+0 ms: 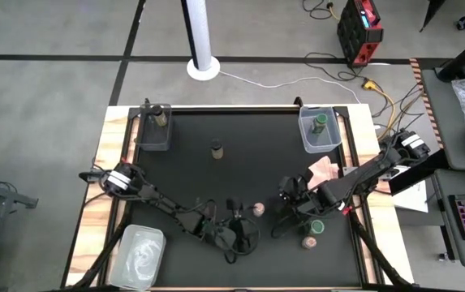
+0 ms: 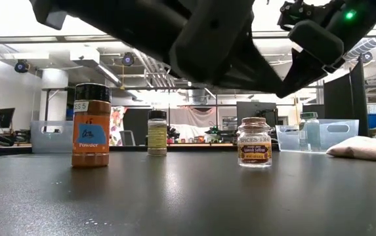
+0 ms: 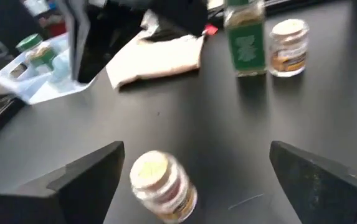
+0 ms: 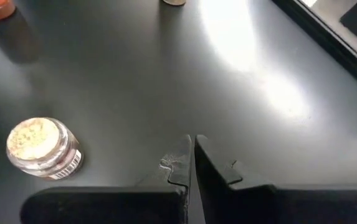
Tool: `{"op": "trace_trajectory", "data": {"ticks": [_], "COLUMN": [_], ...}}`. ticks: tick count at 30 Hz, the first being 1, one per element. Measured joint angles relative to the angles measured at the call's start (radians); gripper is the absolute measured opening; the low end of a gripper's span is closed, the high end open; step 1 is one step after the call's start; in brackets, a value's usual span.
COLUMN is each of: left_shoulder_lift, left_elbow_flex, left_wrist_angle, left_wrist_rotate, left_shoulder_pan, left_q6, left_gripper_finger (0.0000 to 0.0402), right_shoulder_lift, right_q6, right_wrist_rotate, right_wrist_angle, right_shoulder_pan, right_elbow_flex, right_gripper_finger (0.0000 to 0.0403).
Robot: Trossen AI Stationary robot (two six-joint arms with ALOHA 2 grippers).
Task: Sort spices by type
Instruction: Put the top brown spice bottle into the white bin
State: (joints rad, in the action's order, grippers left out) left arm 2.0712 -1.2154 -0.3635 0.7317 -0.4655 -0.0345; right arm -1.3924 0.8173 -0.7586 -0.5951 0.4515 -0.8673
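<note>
left gripper wide over the pink-topped jar

my left gripper (image 3: pixel 194 180) stood wide open, holding nothing. the pink-topped spice jar (image 3: pixel 162 183) stood upright between my fingers (image 3: pixel 81 180), touching neither, at the table's (image 1: pixel 240 174) front middle. my right gripper (image 4: pixel 192 158), fingers pressed shut and empty, was near too, but my left was nearer.

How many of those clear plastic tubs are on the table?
3: the far-left tub holding a dark-lidded jar, the far-right tub holding a green-lidded jar, and the near-left tub. None seems hidden.
</note>
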Motion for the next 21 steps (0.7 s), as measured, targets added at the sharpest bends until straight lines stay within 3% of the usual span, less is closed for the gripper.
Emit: {"op": "trace_trajectory", "data": {"ticks": [3, 8, 12, 16, 21], "left_shoulder_lift": [0.000, 0.001, 0.003, 0.003, 0.003], "left_elbow_flex": [0.000, 0.000, 0.002, 0.008, 0.038], "left_wrist_angle": [0.010, -0.010, 0.038, 0.028, 0.024], "left_wrist_rotate": [-0.014, -0.199, -0.210, -0.340, -0.388], "left_shoulder_pan": [0.022, 0.084, 0.139, 0.187, 0.229], "left_q6": [-0.024, -0.003, -0.005, 0.000, -0.005], "left_gripper_finger": [0.0386, 0.0386, 0.0386, 0.0385, 0.0364], "right_shoulder_lift": [0.008, 0.038, 0.058, 0.061, 0.054], "right_q6": [-0.027, -0.043, -0.043, -0.043, -0.034], "right_wrist_rotate": [-0.002, -0.002, -0.003, -0.010, -0.012], "right_wrist_angle": [-0.001, -0.016, -0.023, -0.024, -0.023], "right_shoulder_pan": [-0.001, 0.000, 0.000, 0.000, 0.000], "right_elbow_flex": [0.000, 0.002, 0.005, 0.008, 0.011], "right_gripper_finger": [0.0013, 0.0013, 0.0013, 0.0013, 0.0013]}}
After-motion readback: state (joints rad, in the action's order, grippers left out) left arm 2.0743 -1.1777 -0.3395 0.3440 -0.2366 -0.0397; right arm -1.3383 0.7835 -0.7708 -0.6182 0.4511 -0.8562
